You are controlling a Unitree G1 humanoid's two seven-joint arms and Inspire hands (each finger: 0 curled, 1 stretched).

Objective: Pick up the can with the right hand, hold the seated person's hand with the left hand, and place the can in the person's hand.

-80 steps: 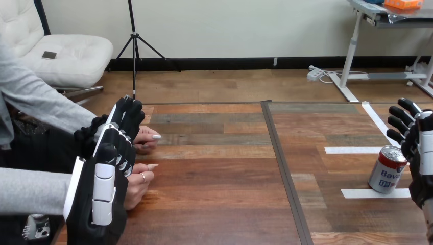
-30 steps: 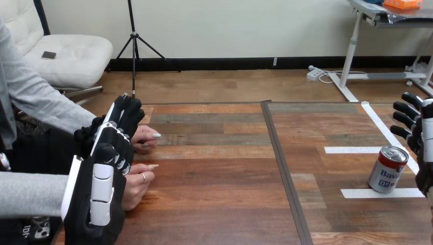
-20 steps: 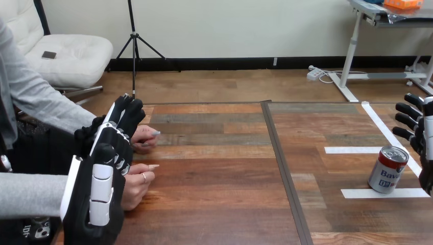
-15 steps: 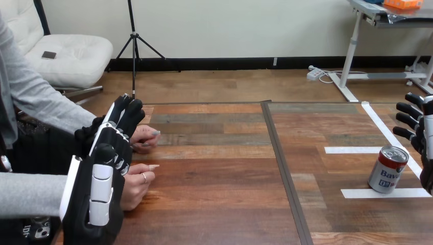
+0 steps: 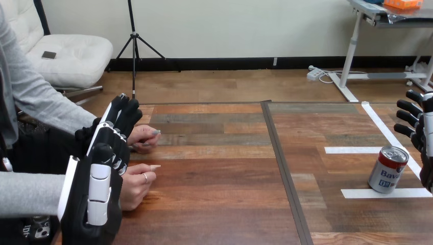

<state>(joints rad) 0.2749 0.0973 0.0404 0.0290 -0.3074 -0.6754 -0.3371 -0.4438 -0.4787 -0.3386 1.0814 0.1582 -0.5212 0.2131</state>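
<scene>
Wooden table [image 5: 219, 168], can [image 5: 388, 169] by splayed right hand [image 5: 423, 133], straight-fingered left hand [image 5: 98, 189] by person's hands [image 5: 134, 185]

Bright, even light falls from above over the table [image 5: 219, 168], and the shadows on it are soft and faint. The lighter planks carry a dull sheen. The can's [image 5: 388, 169] metal top catches a pale highlight, and a slight shadow sits at its base. The white shell on the left hand [image 5: 94, 189] shows bright, while its black parts stay deep with little detail. Under the person's hand [image 5: 135, 186] the wood darkens softly.
</scene>
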